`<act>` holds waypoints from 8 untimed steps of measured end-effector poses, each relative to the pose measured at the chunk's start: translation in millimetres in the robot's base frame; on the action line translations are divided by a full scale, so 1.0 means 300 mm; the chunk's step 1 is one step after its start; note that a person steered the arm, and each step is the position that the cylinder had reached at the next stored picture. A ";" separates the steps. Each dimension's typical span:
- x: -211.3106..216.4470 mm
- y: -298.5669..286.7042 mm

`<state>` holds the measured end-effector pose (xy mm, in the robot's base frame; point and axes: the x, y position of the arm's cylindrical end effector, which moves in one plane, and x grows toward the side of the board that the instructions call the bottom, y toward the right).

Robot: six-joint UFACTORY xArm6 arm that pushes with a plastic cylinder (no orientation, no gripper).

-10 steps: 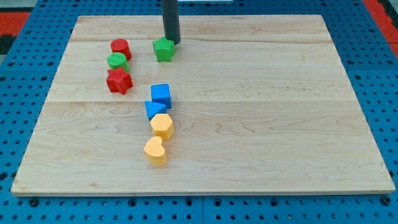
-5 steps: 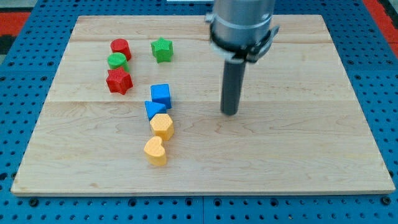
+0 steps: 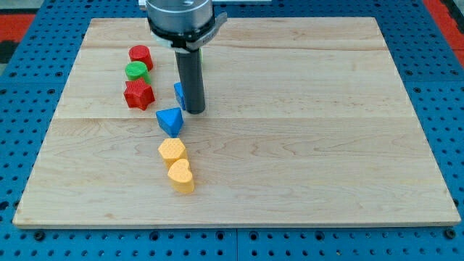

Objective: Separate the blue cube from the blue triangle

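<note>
Tool: a plain rod with nothing to part or close, so no grip state can be told; my tip rests on the tabletop, touching the right side of the blue cube.
Blue cube: mostly hidden behind the rod, only a sliver of its left face showing, near the upper middle of the board.
Blue triangle: just below and slightly left of the cube; whether a thin gap lies between them or they touch cannot be told, since the rod covers the joint.
Neighbours: the red star, green cylinder and red cylinder crowd the view's left; the yellow hexagon and yellow heart sit below the triangle, touching each other.
Step in hand: judged as the parting push, with the pair close together and not yet clearly separated.
How to do it well: press on the cube alone, keeping my tip off the triangle's upper corner (a glancing touch there would drag both along together).
Direction: toward the view's right looks safest, as pushing left would run the cube into the red star.
Contact: push through the cube's middle so it slides straight and does not pivot round the rod.
</note>
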<state>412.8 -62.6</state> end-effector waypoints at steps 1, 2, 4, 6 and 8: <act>0.040 -0.001; 0.145 -0.084; 0.076 -0.102; 0.017 -0.167; -0.076 -0.132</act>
<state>390.1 -102.3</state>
